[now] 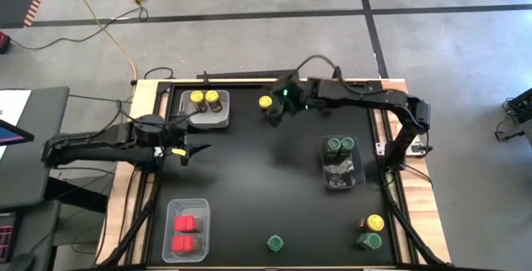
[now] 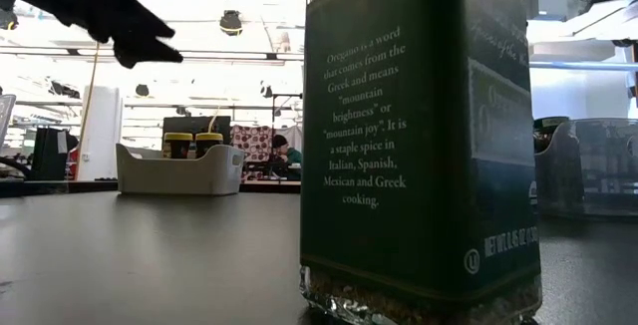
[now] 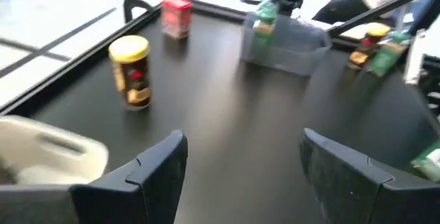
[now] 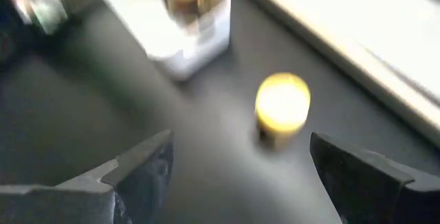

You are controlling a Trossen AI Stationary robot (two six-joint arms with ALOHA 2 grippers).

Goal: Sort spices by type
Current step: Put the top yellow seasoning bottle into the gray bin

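Our right tool [image 4: 237,165] hovers wide open and empty; the loose yellow-lidded jar [image 4: 282,107] stands upright on the table [image 1: 274,171] just ahead of it. Our left tool [image 1: 193,150], also open and empty, is in motion farther off.

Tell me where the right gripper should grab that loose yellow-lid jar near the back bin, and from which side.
Judging from the pictures, come straight down from above and close on the round yellow lid or the neck just under it. The yellow-lid jar stands upright and alone on the table, apart from the bin, and the open right gripper is already beside it.
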